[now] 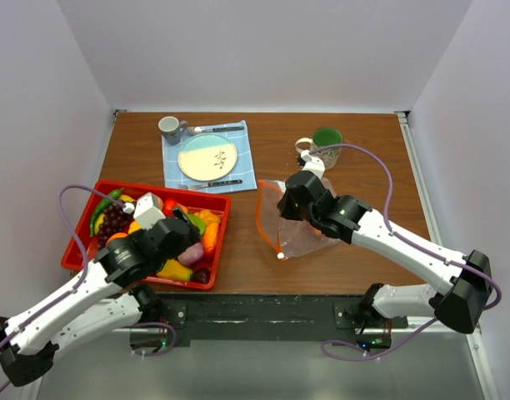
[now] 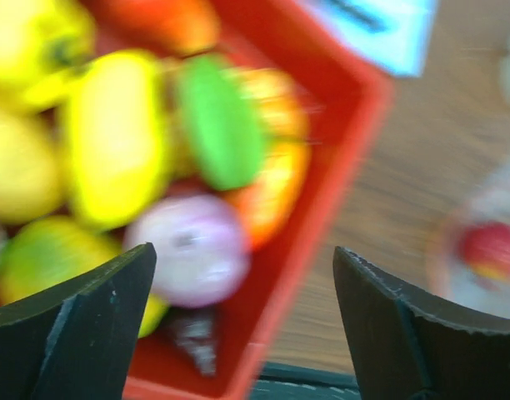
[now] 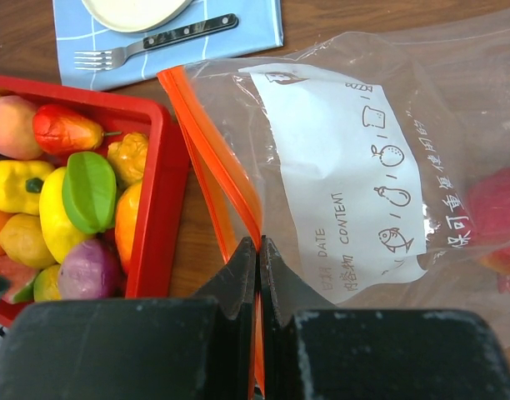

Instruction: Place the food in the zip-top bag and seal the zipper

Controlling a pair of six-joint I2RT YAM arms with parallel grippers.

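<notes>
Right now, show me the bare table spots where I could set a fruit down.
Bare wood runs between the red tray and the zip-top bag, also in the back-left corner beside the cup, and in the back-right corner beyond the green mug. Crowded: the tray, heaped with food, and the blue mat carrying the plate.

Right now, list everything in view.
table: one, brown wood, under everything
tray: one, red, left front
food: many pieces, yellow, orange, red, green, purple, heaped in tray
zip-top bag: one, clear, right of tray
zipper: one, orange, along bag mouth
red piece: one, red, inside bag
cloth: one, blue, back centre
plate: one, pale, on cloth
fork: one, black-handled, on cloth
cup: one, grey, at cloth's back-left corner
mug: one, green, back right
left claw: one, black, open above tray
right claw: one, black, shut on zipper
</notes>
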